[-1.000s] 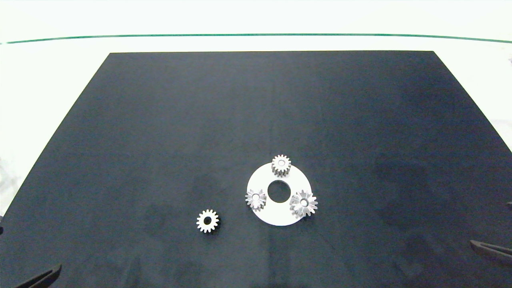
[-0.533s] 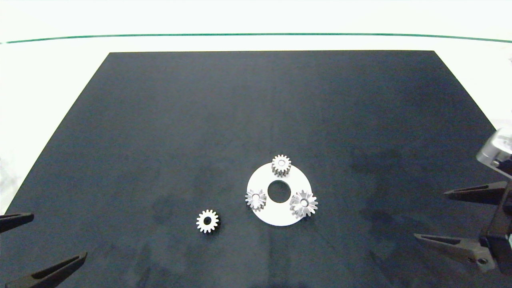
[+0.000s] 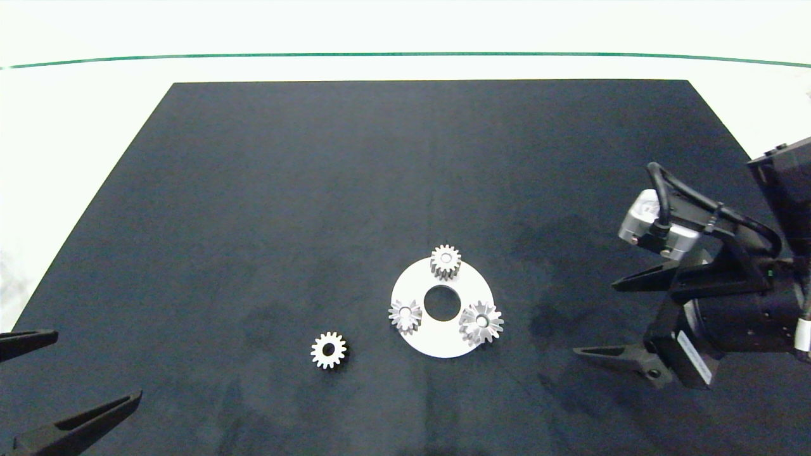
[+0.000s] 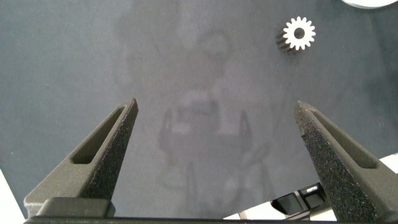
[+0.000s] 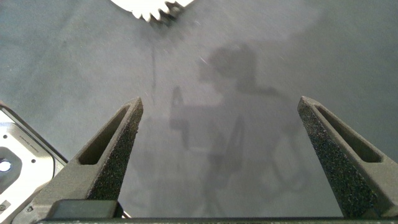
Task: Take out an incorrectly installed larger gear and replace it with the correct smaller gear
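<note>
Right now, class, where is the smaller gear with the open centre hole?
In the head view the smaller gear lies alone on the black mat, left of the white disc and off it.

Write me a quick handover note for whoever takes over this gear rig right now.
Right gripper: open, empty, above the black mat to the right of the white disc.
Left gripper: open, empty, at the mat's near left corner.
Larger gear: on the disc's near right side, not yet removed.
Smaller gear: lying loose on the mat, left of the disc.
Two other gears sit on the disc, one at its far edge, one at its left.
Done: nothing yet.
Left: lift off the larger gear, then fit the smaller gear in its place.
</note>
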Controlling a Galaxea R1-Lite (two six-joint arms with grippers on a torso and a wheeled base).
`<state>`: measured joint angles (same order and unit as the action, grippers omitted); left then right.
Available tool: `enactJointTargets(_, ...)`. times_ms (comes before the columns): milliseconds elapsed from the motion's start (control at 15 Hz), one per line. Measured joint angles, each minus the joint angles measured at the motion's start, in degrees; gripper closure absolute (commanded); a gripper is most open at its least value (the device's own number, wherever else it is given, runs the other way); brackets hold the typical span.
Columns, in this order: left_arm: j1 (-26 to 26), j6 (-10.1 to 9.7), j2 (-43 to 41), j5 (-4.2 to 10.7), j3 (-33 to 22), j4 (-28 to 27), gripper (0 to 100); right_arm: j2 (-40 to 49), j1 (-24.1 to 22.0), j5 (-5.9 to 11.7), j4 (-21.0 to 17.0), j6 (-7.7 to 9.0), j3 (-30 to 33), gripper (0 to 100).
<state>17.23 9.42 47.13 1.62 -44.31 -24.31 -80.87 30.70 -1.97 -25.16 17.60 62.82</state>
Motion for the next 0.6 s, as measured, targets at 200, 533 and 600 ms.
enactJointTargets(200, -0.04, 0.02, 0.02, 0.00, -0.09, 0.00, 0, -4.51, 3.15, 0.60, 0.13, 0.09, 2.23, 0)
enactJointTargets(533, -0.09, 0.00, -0.11, 0.00, -0.12, 0.06, 0, -10.45, 6.79, 5.33, 0.22, 4.58, 6.41, 0)
enactJointTargets(600, -0.09, -0.06, -0.17, 0.00, -0.12, 0.06, 0, -11.50, 7.64, 6.40, 0.24, 4.85, 7.16, 0)
